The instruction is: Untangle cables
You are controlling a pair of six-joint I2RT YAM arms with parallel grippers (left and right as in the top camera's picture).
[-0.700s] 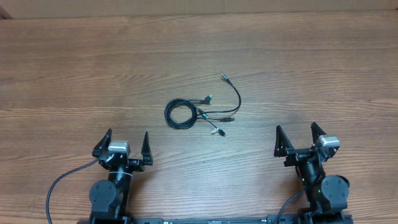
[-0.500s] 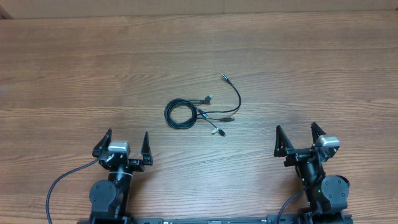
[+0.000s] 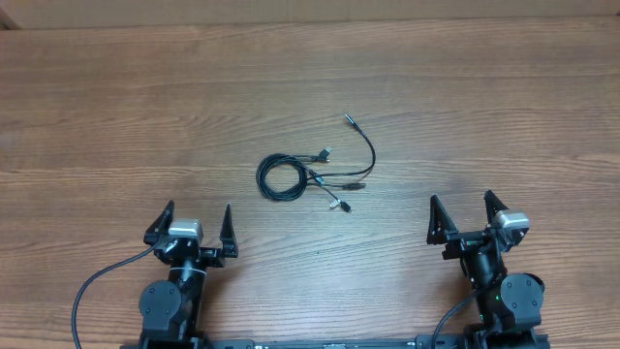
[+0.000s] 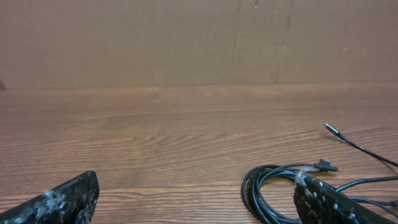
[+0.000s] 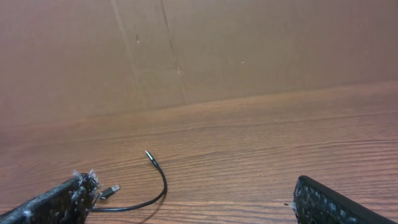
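Tangled cables (image 3: 315,174) lie mid-table, both arms parked at the near edge
The cables form a small knot on the wooden table (image 3: 116,116): a coiled loop at the left, loose plug ends trailing right and far. The left gripper (image 3: 198,209), near left, and the right gripper (image 3: 461,199), near right, sit well apart from them, fingers spread wide, holding nothing

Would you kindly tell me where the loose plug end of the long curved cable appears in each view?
Overhead: the plug end sits just right of centre, farthest from the arms.
Left wrist: plug end on the right side, a little below mid-height.
Right wrist: plug end lower left of centre.
Shared landmark: the curved cord trailing from it, visible in all three.
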